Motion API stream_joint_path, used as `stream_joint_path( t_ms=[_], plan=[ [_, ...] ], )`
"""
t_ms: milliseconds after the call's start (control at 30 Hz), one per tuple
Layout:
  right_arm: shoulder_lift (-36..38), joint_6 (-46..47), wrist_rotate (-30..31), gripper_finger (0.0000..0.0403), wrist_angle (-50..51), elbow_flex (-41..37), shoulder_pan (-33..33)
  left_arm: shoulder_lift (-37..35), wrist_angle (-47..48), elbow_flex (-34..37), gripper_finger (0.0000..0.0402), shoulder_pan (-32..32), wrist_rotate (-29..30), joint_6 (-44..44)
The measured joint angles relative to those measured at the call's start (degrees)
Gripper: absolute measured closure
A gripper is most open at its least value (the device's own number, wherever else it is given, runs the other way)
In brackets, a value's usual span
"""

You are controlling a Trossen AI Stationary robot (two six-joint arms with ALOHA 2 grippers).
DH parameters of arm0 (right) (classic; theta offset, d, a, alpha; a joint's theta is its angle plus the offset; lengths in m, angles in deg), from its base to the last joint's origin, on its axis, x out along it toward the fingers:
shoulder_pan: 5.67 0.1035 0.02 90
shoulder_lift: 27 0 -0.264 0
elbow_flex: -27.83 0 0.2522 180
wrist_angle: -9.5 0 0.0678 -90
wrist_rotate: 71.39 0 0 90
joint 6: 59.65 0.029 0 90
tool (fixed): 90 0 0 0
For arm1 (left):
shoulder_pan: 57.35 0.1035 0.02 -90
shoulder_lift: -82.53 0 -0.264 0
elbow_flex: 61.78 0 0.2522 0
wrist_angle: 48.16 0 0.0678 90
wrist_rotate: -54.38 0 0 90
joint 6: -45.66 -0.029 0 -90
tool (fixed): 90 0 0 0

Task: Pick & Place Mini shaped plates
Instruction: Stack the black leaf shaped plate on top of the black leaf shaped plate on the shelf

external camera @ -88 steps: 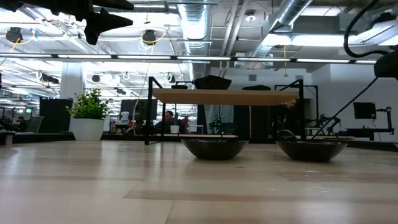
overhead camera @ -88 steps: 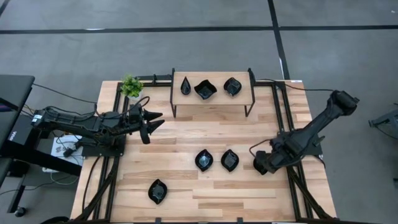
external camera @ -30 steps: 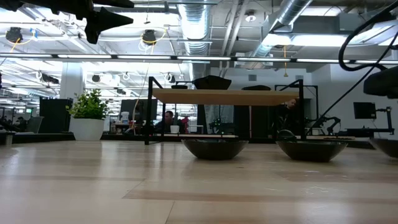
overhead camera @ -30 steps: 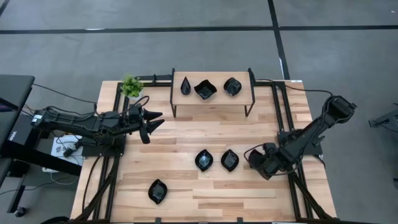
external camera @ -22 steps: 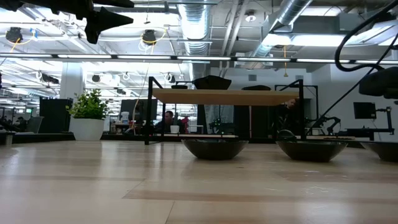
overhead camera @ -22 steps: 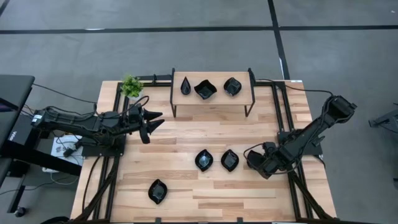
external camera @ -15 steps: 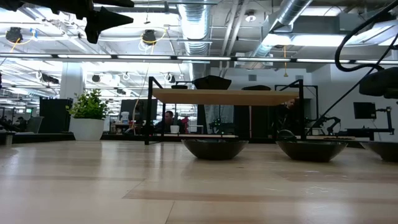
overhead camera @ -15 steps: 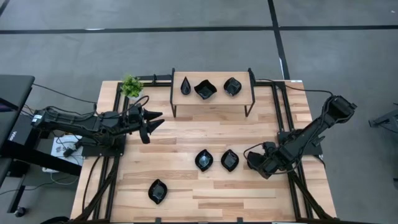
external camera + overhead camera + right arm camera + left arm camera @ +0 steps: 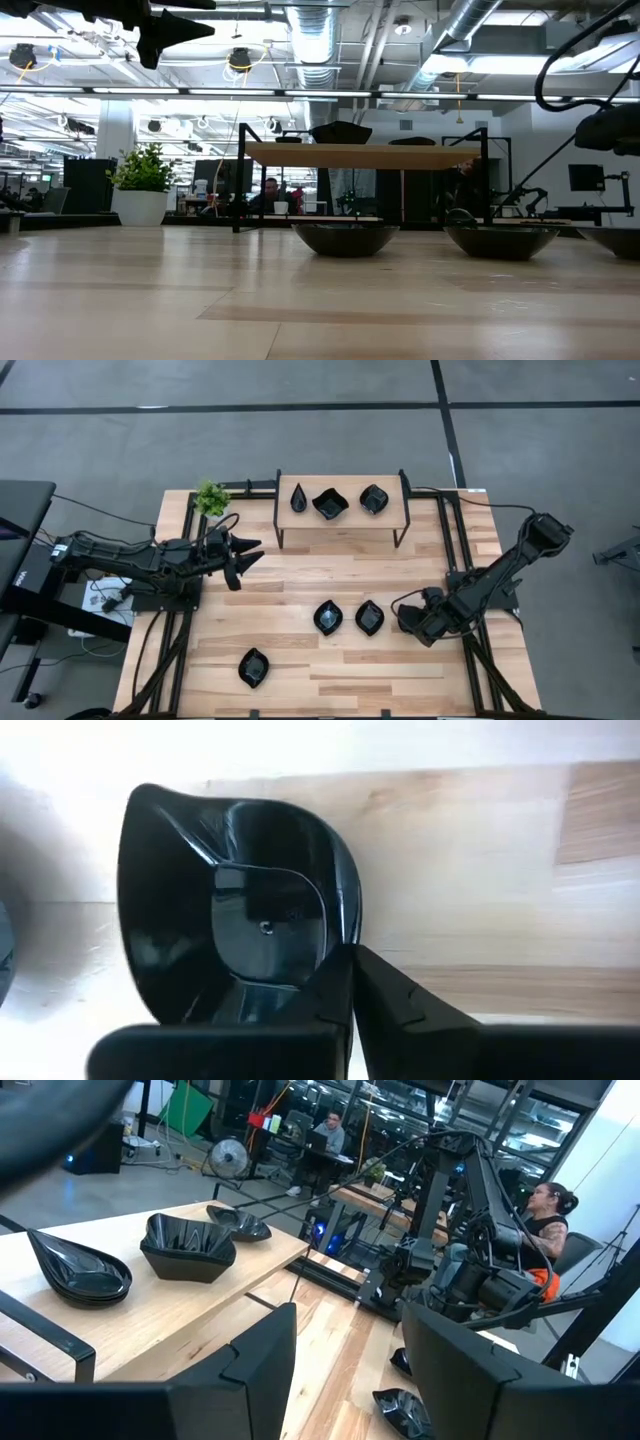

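The mini shaped plates are glossy black dishes. Three sit on a raised wooden shelf (image 9: 340,518) at the table's far side, and two rest on the table mid-right (image 9: 328,617) (image 9: 369,617). One more lies near the front (image 9: 253,667). My right gripper (image 9: 350,960) points down at the table's right and is shut on another plate (image 9: 235,920). In the high view that gripper (image 9: 412,618) hides part of its plate. My left gripper (image 9: 245,555) hangs open and level above the table's left side, touching nothing. My right gripper pinches the plate's rim (image 9: 343,925) between its two fingers, one finger on the inner side of the wall and one on the outer. The fingers come from above, pointing down. The plate lies with its hollow up, its base on the table (image 9: 612,240).
A small green potted plant (image 9: 210,498) stands at the far left corner beside the shelf. Black frame rails run along both sides of the table (image 9: 300,575). Bare wood lies between the shelf and the two middle plates, and at the near right.
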Motion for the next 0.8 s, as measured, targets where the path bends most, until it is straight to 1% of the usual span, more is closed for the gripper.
stream_joint_path(
  t_ms=[167, 267, 433, 567, 633, 800],
  plan=[
    [2.1, -0.4, -0.4, 0.0401, 7.0, 3.4, 0.1, 0.0, 0.0, 0.0, 0.0216, 0.0, 0.0, 0.0],
    [4.5, -0.5, -0.2, 0.0401, 14.1, 6.5, 0.1, 0.0, -0.4, 0.0, 0.0216, 0.0, 0.0, 0.0],
    [9.0, -2.0, 5.5, 0.0402, 23.7, 12.9, 0.1, 0.0, -0.4, 0.0, 0.0216, 0.0, 0.0, 0.0],
    [12.2, -2.9, 13.4, 0.0402, 29.1, 17.9, 0.1, 0.0, -0.4, 0.0, 0.0216, 0.0, 0.0, 0.0],
    [13.6, -2.9, 19.0, 0.0402, 30.7, 20.0, 0.1, 0.0, -0.5, 0.0, 0.0216, 0.0, 0.0, 0.0],
    [16.0, -3.2, 38.9, 0.0402, 31.0, 23.1, 0.0, 0.0, -0.4, 0.0, 0.0216, 0.0, 0.0, 0.0]
  ],
)
